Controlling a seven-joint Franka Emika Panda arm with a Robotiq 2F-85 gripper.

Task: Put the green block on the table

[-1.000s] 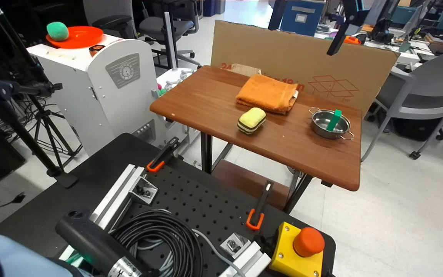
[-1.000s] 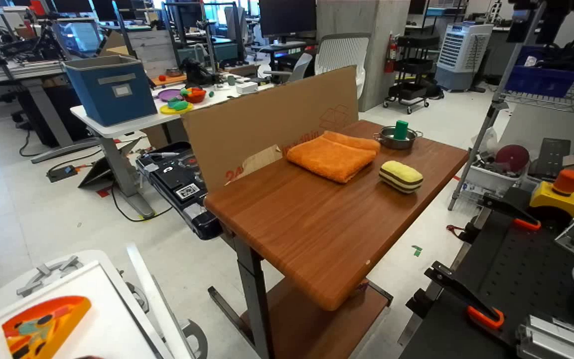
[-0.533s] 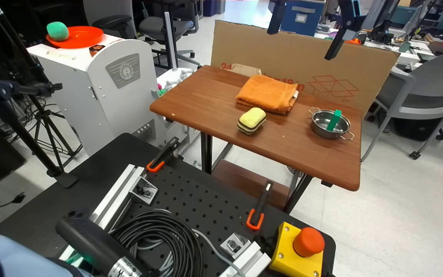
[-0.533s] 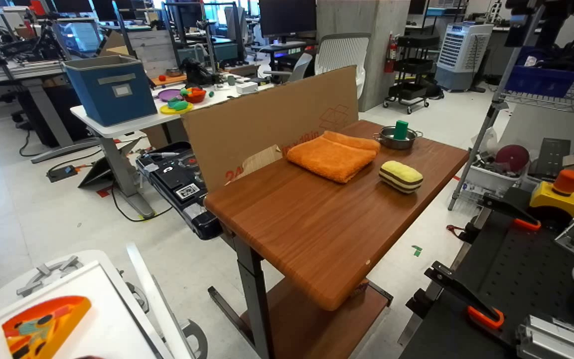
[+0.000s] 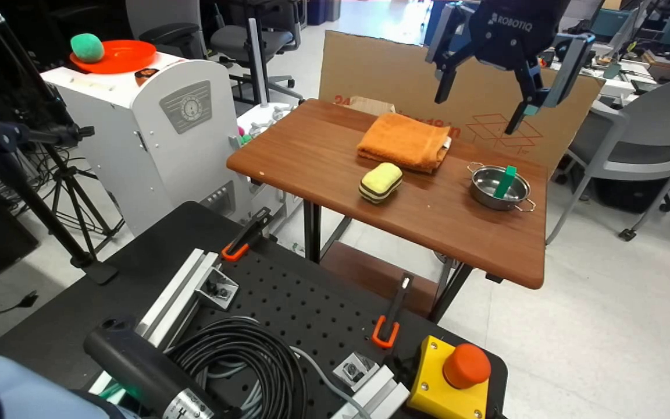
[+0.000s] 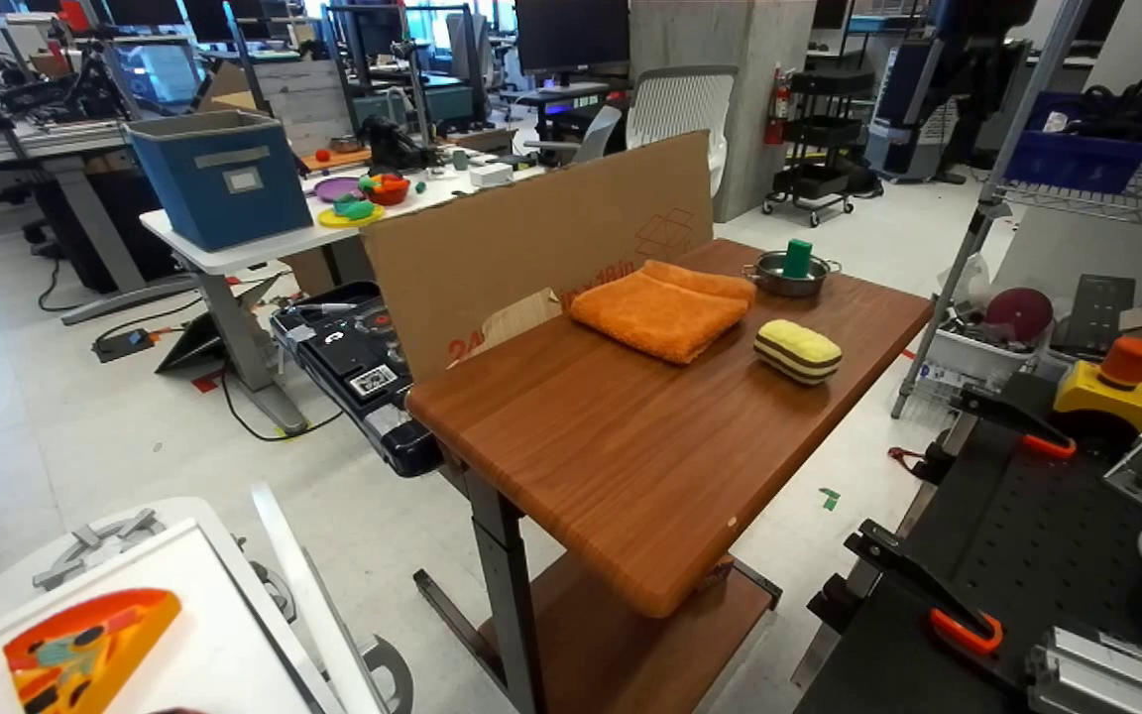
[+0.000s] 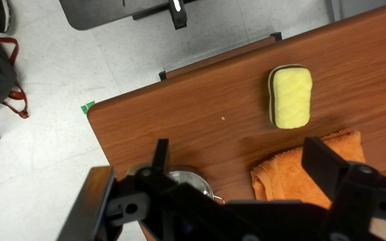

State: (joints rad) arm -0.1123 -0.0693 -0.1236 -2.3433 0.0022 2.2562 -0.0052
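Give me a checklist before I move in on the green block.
1. Open gripper, nothing held: ok.
2. Top of green block above rim of pot: ok.
3. Upright stance of green block: cannot tell; the exterior views show different slants.
4. Alignment of gripper over green block: cannot tell; the wrist view shows part of the pot but not the block.
5. Gap from pot to towel and yellow block: ok, both lie apart from it.
6. Green block set on table: not ok, it is in the pot.
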